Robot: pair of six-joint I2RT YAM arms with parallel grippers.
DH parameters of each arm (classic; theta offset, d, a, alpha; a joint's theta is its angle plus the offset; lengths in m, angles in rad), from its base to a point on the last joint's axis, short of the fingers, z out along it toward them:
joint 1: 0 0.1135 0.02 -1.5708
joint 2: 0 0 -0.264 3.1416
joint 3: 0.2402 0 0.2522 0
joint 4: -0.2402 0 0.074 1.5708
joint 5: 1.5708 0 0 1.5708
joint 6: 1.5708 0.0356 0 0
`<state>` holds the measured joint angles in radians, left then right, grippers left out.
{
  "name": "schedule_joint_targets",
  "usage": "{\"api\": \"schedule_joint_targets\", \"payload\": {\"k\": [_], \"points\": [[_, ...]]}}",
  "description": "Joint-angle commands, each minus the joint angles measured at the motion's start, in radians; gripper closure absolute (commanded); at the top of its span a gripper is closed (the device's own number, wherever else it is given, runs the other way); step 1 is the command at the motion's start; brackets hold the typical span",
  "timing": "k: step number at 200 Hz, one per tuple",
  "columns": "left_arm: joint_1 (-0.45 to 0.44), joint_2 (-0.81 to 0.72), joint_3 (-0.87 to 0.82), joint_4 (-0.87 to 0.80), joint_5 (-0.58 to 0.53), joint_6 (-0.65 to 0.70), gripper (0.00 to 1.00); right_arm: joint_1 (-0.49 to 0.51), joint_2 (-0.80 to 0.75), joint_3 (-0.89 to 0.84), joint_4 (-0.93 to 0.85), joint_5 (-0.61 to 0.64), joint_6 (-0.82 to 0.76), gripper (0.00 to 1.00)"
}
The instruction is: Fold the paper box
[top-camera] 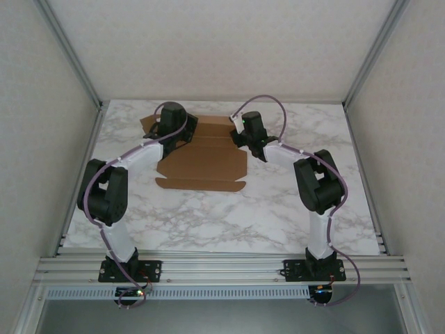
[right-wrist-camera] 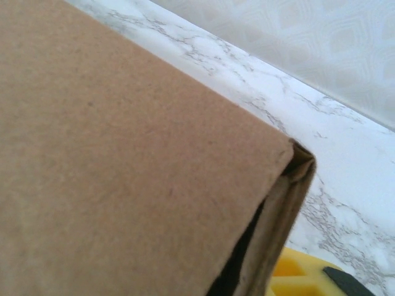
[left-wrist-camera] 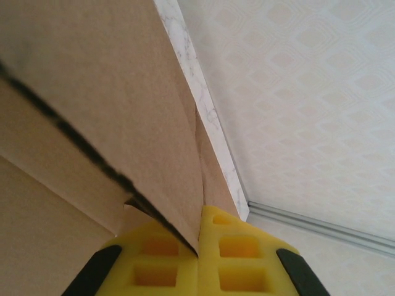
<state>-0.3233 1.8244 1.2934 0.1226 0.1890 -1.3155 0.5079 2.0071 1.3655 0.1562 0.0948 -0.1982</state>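
1. The paper box (top-camera: pixel 201 161) lay at the marble table's (top-camera: pixel 229 216) far middle; the table's near half was mostly bare
2. Left gripper (left-wrist-camera: pixel 199 243) clamped a box flap edge, table's far-left
3. Right gripper (top-camera: pixel 249 136) sat beside a box corner, table's far-right; grip unclear

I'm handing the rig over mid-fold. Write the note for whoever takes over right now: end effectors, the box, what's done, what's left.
Left end effector: shut on a cardboard panel of the paper box, at its far left corner.
Right end effector: at the box's far right corner, close against a folded-over wall. It is part open; I cannot tell whether it is gripping.
Box: far middle of the table, base flat.
Done: far-side panels appear partly raised.
Left: the near flap lies flat and unfolded, and the box is not yet closed up.
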Motion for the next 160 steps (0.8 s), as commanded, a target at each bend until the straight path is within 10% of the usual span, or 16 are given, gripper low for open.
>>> {"api": "schedule_joint_targets", "payload": {"k": [1, 71, 160], "points": [[-0.009, 0.026, 0.026, -0.109, 0.047, -0.030, 1.00, -0.007, 0.025, 0.032, -0.011, 0.099, -0.002, 0.68], [-0.017, 0.042, 0.079, -0.171, 0.066, -0.086, 1.00, -0.011, 0.086, 0.090, -0.028, 0.061, -0.053, 0.56], [-0.036, 0.011, 0.078, -0.204, 0.025, -0.146, 1.00, -0.005, 0.109, 0.120, -0.082, 0.189, 0.005, 0.88]]}}
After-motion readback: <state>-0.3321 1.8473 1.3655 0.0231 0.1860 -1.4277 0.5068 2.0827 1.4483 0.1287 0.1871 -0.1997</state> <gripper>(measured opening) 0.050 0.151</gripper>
